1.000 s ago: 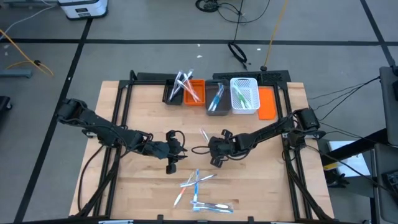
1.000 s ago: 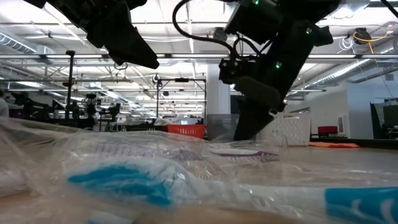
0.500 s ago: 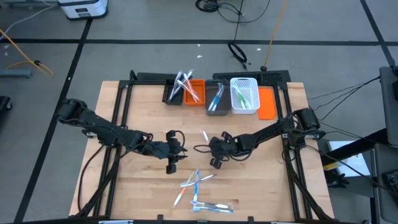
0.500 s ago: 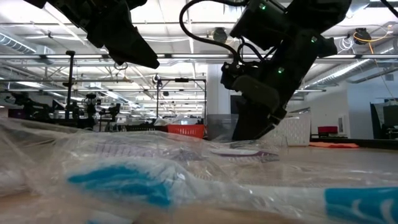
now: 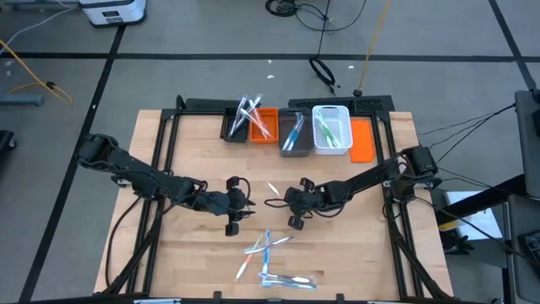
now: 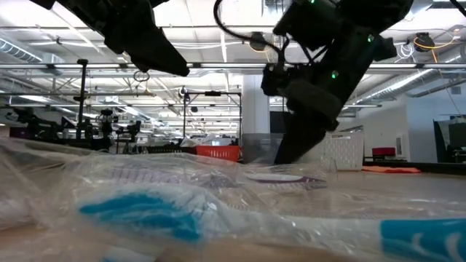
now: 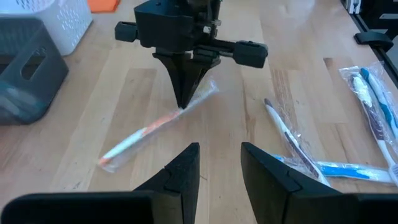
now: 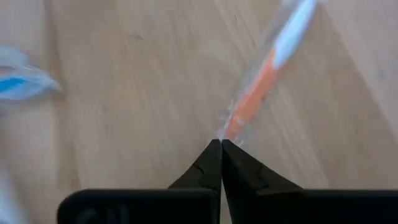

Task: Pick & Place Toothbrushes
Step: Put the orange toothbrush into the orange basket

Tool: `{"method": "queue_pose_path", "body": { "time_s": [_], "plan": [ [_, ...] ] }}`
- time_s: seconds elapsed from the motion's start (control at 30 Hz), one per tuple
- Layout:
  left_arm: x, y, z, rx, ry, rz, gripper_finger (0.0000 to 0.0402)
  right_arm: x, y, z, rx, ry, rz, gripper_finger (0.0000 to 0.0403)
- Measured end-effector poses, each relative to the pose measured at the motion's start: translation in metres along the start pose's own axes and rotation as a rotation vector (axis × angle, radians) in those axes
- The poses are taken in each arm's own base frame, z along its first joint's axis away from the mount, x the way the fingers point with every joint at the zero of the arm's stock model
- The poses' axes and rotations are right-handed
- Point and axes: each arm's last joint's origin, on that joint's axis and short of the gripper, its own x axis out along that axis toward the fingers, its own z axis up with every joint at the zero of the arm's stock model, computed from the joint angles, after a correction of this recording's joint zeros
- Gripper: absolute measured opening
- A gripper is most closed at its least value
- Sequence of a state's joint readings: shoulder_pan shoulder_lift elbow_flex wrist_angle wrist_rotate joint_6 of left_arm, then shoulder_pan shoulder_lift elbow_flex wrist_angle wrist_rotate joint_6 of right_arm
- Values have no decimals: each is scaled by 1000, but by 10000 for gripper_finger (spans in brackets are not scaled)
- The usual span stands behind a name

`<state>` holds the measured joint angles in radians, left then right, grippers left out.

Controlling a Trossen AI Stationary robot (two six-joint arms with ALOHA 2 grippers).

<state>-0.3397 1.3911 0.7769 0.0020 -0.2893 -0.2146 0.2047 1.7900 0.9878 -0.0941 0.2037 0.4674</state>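
We see a light wooden table (image 5: 354,253) with a black frame, standing on a grey floor (image 5: 169,34) marked with dark lines. Black cables (image 5: 325,69) and a yellow cable (image 5: 369,42) lie on the floor past the far edge, and a white box (image 5: 112,10) sits at the far left. Looking across the table, we see a big hall with bright strip lights (image 6: 218,33) on a high ceiling, metal beams and a white pillar (image 6: 255,116).

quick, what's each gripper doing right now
Left gripper: open, holding nothing.
Right gripper: shut, pinching partway along the orange toothbrush on the table.
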Motion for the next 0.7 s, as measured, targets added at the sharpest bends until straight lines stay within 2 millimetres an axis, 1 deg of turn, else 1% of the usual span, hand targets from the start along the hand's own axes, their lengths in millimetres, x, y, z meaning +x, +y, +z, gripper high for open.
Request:
{"method": "queue_pose_path", "body": {
  "time_s": [0.1,0.3,0.4,0.6,0.7],
  "plan": [
    [0,-1,2,36,-17,-4,118,-11,2,6,-5,-40,21,0],
    [-1,-3,1,181,-19,-7,118,-27,8,14,-32,-107,60,0],
    [-1,-2,2,224,-29,45,118,-35,14,18,-47,-163,98,0],
    [1,0,1,292,-27,122,118,-40,27,23,-85,-242,194,0],
    [2,0,1,321,-24,123,118,-41,30,24,-93,-261,220,0]
  ]
}}
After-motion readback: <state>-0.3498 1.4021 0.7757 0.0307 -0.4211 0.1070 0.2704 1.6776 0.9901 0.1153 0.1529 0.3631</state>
